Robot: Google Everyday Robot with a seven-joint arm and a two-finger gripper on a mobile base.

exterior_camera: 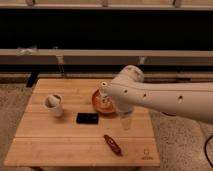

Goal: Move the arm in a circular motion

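Note:
The arm (pixel 165 97) is a thick cream-white tube with small dark holes. It reaches in from the right edge over the right half of the wooden table (pixel 50 142). Its bulbous joint (pixel 127 80) sits above the table's back middle. From that joint a tapered pale segment points down, ending in the gripper (pixel 125 122) well above the tabletop, right of centre. The gripper holds nothing that I can see.
On the table are a white cup (pixel 54 105) at the left, a flat black object (pixel 89 118) in the middle, a red-orange bowl (pixel 99 102) partly behind the arm, and a small red object (pixel 112 144) near the front. A dark railing wall (pixel 75 55) runs behind.

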